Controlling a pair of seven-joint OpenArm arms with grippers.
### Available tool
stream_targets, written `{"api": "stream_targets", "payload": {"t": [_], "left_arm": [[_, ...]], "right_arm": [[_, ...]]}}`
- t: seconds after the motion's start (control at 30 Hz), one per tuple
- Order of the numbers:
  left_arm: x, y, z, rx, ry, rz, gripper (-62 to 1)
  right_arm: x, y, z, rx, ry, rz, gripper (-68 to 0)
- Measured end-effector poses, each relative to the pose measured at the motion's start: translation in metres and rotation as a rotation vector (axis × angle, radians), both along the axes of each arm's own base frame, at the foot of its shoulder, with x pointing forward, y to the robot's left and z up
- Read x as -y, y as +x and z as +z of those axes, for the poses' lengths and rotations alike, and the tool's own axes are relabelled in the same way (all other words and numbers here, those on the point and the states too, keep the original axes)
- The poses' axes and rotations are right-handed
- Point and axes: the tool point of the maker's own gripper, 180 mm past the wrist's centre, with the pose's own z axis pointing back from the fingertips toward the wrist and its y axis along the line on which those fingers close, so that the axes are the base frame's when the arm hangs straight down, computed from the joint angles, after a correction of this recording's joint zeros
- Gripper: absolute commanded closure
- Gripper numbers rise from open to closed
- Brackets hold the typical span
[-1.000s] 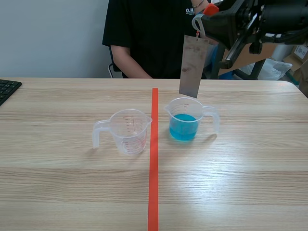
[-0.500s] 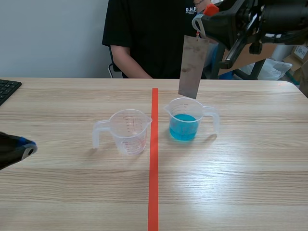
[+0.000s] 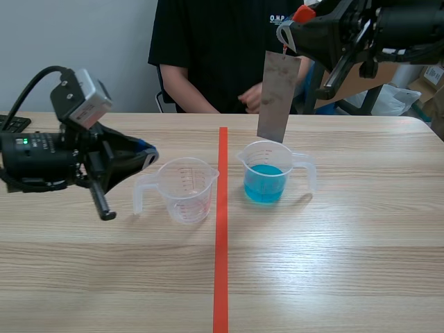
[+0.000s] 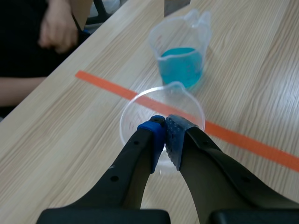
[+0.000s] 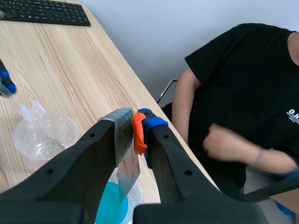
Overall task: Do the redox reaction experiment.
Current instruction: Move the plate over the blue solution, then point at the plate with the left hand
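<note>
left arm has swung in from the left | left gripper (image 3: 142, 156) pinched together on nothing, just beside empty clear plastic measuring cup (image 3: 186, 189), still moving | right gripper (image 3: 291, 28) clamped on flat grey metal strip (image 3: 278, 97), hung upright just above clear plastic cup of blue liquid (image 3: 267, 173), poised for dipping

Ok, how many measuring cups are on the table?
2. An empty cup sits left of the tape line; a cup with blue liquid sits right of it.

Black keyboard (image 5: 44, 12); seated person (image 3: 208, 48) opposite.
</note>
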Motion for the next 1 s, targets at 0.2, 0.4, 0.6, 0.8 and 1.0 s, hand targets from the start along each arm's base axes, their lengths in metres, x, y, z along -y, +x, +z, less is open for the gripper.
{"api": "stream_targets", "payload": {"t": [0.2,0.4,0.6,0.8,1.0], "left_arm": [[0.036,0.018,0.015,0.067,-0.030,0.010,-2.3],[0.062,0.029,0.029,0.115,-0.066,0.012,-2.3],[0.078,0.040,0.016,0.120,-0.037,0.029,-2.3],[0.085,0.056,0.000,0.091,-0.019,0.062,-2.3],[0.100,0.068,0.001,0.096,-0.020,0.046,-2.3]], "right_arm": [[0.000,0.000,0.000,0.000,-0.001,0.000,-1.5],[0.000,0.000,0.000,0.000,0.000,0.000,-1.5],[0.000,0.000,0.000,0.000,0.000,0.000,-1.5],[0.000,0.000,0.000,0.000,0.000,0.000,-1.5],[0.000,0.000,0.000,0.000,0.000,0.000,-1.5]]}}
